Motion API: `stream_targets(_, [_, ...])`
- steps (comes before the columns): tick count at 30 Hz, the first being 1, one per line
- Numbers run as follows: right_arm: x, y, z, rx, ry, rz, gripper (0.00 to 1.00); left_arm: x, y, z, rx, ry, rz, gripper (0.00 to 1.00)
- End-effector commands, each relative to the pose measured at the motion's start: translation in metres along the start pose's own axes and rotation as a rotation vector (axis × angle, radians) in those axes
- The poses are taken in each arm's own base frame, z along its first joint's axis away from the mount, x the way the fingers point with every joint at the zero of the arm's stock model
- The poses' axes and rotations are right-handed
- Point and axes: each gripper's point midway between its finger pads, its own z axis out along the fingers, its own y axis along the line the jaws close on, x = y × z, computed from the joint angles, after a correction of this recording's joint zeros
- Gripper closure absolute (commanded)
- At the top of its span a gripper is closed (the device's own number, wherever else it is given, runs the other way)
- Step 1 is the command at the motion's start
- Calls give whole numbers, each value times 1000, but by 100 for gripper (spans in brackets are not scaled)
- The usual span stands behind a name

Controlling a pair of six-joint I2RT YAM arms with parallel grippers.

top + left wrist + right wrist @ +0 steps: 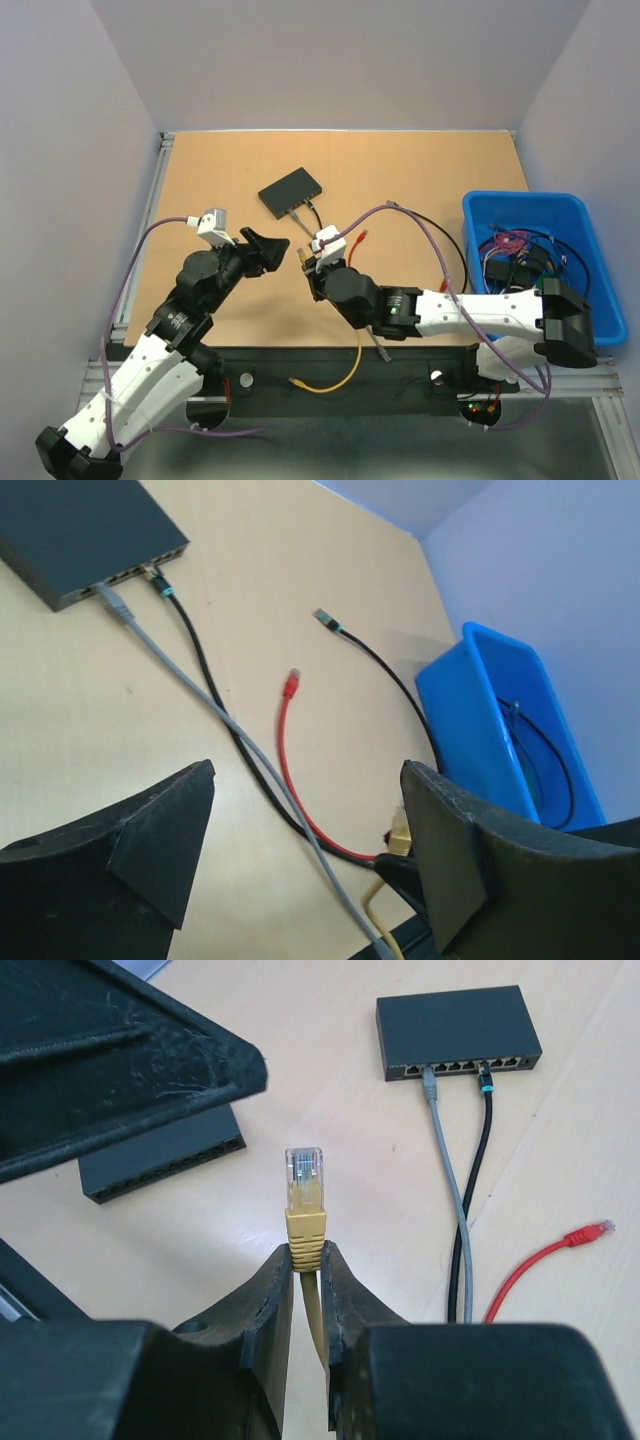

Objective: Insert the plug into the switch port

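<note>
Yellow plug (pixel 305 1195) is being clamped between jaws of the right gripper (pixel 305 1260), near side of the switch (pixel 458 1032); jaws of the left gripper (pixel 308 780) are being held wide apart, just left.

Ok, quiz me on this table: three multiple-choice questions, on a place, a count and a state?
1. Where is the blue plastic bin? A) right side of the table B) middle of the table C) far left corner
2. How many cables are plugged into the flat black switch box? A) none B) two C) five
3. The yellow-booted clear plug is: A) lying loose B) plugged in C) pinched in the right hand
Answers: 1 A, it sits at the right edge; 2 B, a grey cable and a black cable sit in its ports; 3 C, the hand is closed on its boot.
</note>
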Motion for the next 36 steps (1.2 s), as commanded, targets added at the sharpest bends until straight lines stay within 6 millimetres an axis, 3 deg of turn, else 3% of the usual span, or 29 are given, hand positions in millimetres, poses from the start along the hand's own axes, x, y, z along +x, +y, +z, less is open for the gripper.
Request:
stream_targets(1, [-26,-10,-10,26,-77,94,99,-24,8,-4,-98,-67,33,12])
stream_targets(6, [-26,-28,-22,63,-85,120,99,-17,41,-5,-279,-38,25,10])
stream_targets(11, [-7,-40,-26,91,-61,128,100,-9,102,-11,-590,-53,-87,1])
stream_targets(14, [4,-43,-29,89,-45,140,100,-15,140,-21,-737,-106,-167,1])
stream_targets(15, [7,-44,-29,88,-40,140,100,-6,152,-22,-753,-86,-202,1])
stream_targets(16, [10,-44,-29,85,-34,144,100,-17,166,-24,-768,-141,-244,1])
stream_targets(19, [21,-44,-30,76,-16,143,100,-6,193,-29,-810,-140,-313,1])
stream_targets(23, [31,-42,-30,52,10,132,100,-11,231,-49,-966,-184,-378,1])
stream_targets(32, [47,-28,-25,-6,65,100,100,-19,265,-70,-1047,-260,-475,1])
stream_targets(36, [52,-23,-21,-18,82,94,100,2,284,-64,-1003,-203,-569,1])
